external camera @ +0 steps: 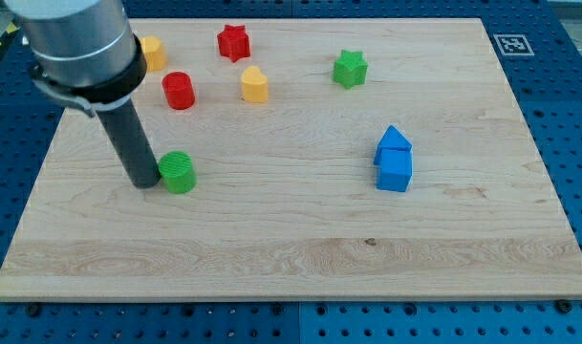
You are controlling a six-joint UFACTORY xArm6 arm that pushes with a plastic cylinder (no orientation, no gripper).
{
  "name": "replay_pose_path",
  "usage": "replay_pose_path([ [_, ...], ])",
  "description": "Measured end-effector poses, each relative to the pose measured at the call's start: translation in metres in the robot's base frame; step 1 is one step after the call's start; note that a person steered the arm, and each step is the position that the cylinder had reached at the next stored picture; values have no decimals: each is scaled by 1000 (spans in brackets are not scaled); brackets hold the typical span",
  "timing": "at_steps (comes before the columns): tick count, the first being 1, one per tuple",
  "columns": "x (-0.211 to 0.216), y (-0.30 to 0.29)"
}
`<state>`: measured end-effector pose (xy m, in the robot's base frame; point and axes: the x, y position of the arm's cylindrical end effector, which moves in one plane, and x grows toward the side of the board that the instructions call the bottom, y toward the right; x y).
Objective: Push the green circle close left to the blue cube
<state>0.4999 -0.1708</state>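
Green circle (178, 172) rests at the board's left part, and my tip (143, 182) touches its left side.
Rod carries nothing, it only presses the circle; the blue cube (395, 172) is well apart toward the view's right.

One high, oblique view down across the whole wooden board (300, 239).

The board (291, 248) between the green circle (178, 172) and the blue cube (395, 171) carries no blocks. My tip (145, 182) touches the circle at its 9 o'clock. A second blue block (391, 141) touches the cube at 12 o'clock. The red cylinder (179, 90), yellow block (255, 84), red star (233, 42) and green star (349, 69) stand toward 12 o'clock, well apart from that lane.
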Motion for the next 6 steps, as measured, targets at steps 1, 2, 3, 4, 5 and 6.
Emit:
replay_pose_path([
  [1, 1, 0],
  [2, 1, 9],
  [3, 1, 10],
  [4, 1, 10],
  [5, -1, 17],
  [6, -4, 18],
])
